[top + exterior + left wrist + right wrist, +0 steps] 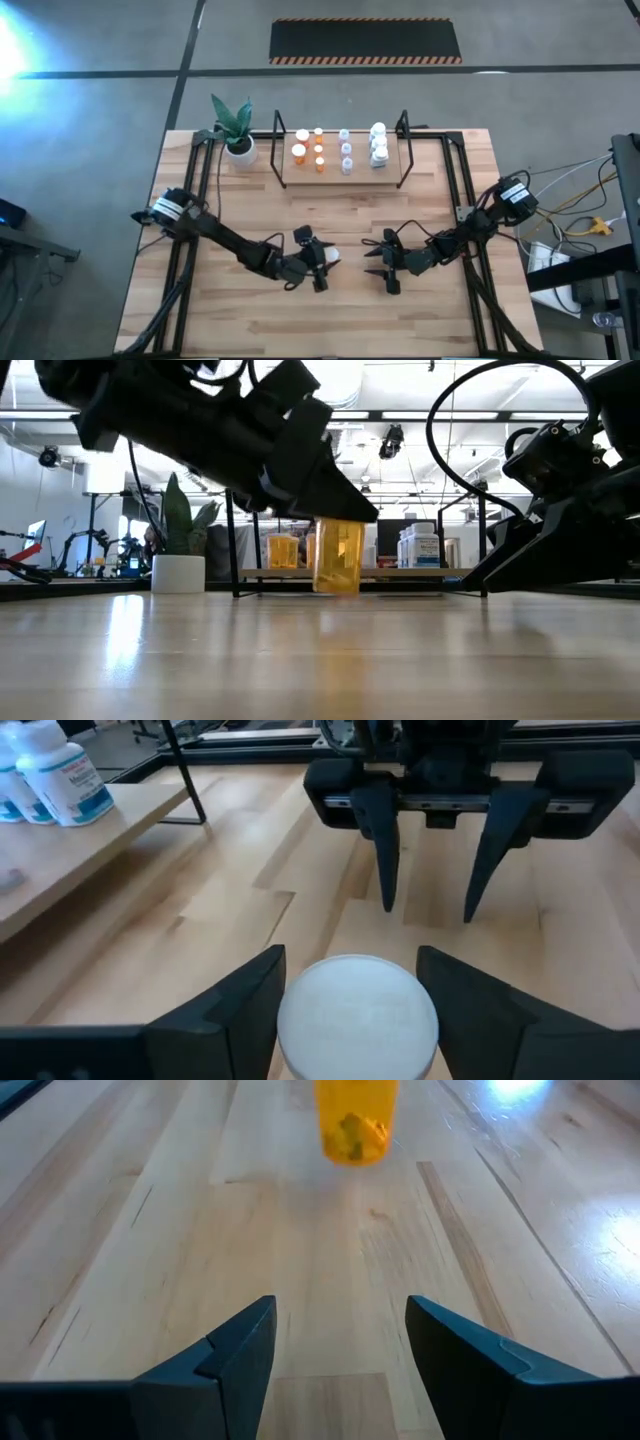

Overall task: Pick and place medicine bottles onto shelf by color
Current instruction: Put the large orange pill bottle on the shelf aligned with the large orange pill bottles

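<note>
High view: a plant (232, 120) in a white pot (241, 152) stands at the table's (200, 310) far left, just beside the shelf (340, 176). On the shelf, from left to right, stand orange bottles (300, 152), then pale bottles (345, 150), then white bottles (379, 145). Nearer the front edge, the left gripper (322, 262) sits left of centre, and the right gripper (384, 268) faces it from right of centre, with a gap of bare wood between them.

Low view: the pot (178, 573) stands at the left, and an orange bottle (338, 556) hangs under the left gripper's dark fingers (320, 485), its base lifted just clear of the tabletop. Behind it the shelf (360, 572) carries more orange bottles (283, 550) and white ones (420, 546). The right arm (560, 510) fills the right side.

Left wrist view: white bottles (60, 782) stand on the shelf board (70, 860). The left fingers (230, 1010) flank a white cap (357, 1017), grasping the bottle by its top. Across the wood, the right gripper (428, 905) points this way, fingers apart.

Right wrist view: the right fingers (235, 1355) stand parted over bare wood with nothing between them, and the orange bottle (355, 1118) shows well ahead of them.
</note>
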Robot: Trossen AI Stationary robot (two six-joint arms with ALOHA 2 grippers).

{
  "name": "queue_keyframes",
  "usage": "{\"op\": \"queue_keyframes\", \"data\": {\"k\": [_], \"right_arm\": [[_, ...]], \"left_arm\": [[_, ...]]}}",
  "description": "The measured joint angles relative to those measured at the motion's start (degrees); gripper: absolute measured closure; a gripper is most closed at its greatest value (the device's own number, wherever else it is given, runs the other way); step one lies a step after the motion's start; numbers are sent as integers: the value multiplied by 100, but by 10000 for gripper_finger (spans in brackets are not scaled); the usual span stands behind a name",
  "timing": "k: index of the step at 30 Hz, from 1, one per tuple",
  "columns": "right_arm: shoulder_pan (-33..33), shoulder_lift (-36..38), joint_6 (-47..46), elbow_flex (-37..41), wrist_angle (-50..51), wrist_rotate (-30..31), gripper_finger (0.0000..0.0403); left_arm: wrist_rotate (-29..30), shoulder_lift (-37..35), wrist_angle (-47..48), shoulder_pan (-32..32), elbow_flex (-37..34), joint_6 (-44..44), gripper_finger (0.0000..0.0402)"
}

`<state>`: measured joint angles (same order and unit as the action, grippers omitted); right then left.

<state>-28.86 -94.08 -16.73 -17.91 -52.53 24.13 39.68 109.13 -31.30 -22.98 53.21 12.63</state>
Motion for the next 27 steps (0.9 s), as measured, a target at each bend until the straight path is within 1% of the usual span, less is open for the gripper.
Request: {"op": "queue_keyframes", "data": {"k": [2,4,6,9,11,14,18,20,23,27], "right_arm": [[0,0,0,0,2,-2,188],[0,0,-2,0,0,-2,188],[0,0,-2,0,1,-2,188],[0,0,-1,0,2,-2,188],[0,0,0,0,0,-2,188],[0,0,6,0,0,1,188],[0,0,9,0,1,1,188],[0,0,17,2,4,-1,188],[0,0,26,4,2,0,188],[0,0,33,6,4,1,188]], "left_arm": [[128,-191,310,0,0,-1,196],[498,-415,819,0,0,100,200],[895,-714,1557,33,-14,460,205],[1186,-1278,2626,287,-20,1076,209],[1351,-1589,2981,551,-58,1269,209],[1357,-1910,2938,1079,-237,1223,209],[1356,-1999,2590,1907,-464,1204,210],[1331,-1929,2332,2259,-485,1190,210],[1323,-1810,2048,2636,-503,1014,210],[1267,-1631,1671,2936,-502,782,211]]}}
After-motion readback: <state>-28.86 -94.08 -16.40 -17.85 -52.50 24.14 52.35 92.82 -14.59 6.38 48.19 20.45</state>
